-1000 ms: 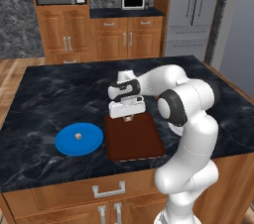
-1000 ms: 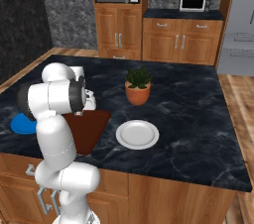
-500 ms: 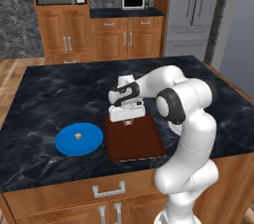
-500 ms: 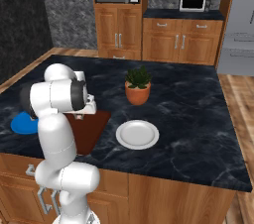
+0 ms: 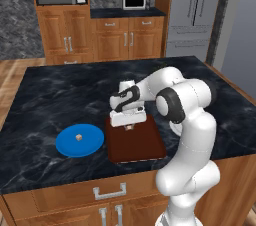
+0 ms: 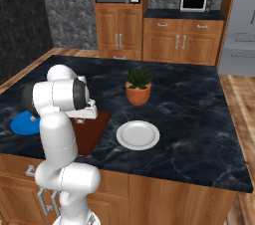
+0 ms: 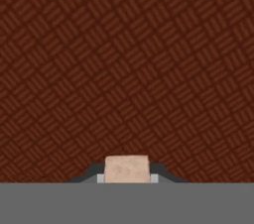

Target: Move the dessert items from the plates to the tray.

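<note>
Now gripper (image 5: 129,127) pinching beige cube (image 7: 127,169) over tray (image 5: 142,146), seemingly low.

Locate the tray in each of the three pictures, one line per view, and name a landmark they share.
Left base view: the tray lies at centre, right of the blue plate.
Right base view: the tray sits at left, partly behind the arm, left of the white plate.
Hand view: its woven surface spreads behind the cube.
Shared landmark: the dessert cube in the shut hand.
</note>
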Robot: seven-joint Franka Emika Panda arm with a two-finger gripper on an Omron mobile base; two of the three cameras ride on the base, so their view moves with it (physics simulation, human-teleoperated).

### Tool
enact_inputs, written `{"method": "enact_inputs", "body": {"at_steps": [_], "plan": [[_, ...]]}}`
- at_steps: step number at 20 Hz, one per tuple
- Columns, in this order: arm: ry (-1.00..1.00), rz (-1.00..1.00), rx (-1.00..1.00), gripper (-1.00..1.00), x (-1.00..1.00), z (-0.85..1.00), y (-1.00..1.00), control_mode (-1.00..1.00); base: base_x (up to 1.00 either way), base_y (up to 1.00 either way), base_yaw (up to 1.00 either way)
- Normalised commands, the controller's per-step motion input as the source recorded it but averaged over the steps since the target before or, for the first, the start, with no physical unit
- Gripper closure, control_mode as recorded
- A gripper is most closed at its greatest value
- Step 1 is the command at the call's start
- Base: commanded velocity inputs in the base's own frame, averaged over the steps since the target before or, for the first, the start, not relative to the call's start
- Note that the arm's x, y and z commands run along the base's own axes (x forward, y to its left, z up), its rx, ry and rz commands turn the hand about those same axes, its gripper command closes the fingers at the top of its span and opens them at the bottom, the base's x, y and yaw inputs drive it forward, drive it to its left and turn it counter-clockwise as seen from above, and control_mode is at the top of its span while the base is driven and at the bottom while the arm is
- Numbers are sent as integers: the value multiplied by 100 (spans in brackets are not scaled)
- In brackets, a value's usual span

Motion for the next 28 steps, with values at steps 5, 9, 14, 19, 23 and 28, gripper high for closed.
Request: {"method": "enact_inputs", "body": {"at_steps": [5,9,14,19,23,28], "plan": [[0,-2,0,-100,0,-3,0,-100,0,0,0],[0,0,0,-100,0,0,0,-100,0,0,0],[0,0,-1,-100,0,16,0,-100,0,0,0],[0,0,0,-100,-11,46,0,-100,0,0,0],[-1,0,0,-100,-32,47,0,-100,0,0,0],[-7,2,1,-100,-54,24,11,-100,0,0,0]]}}
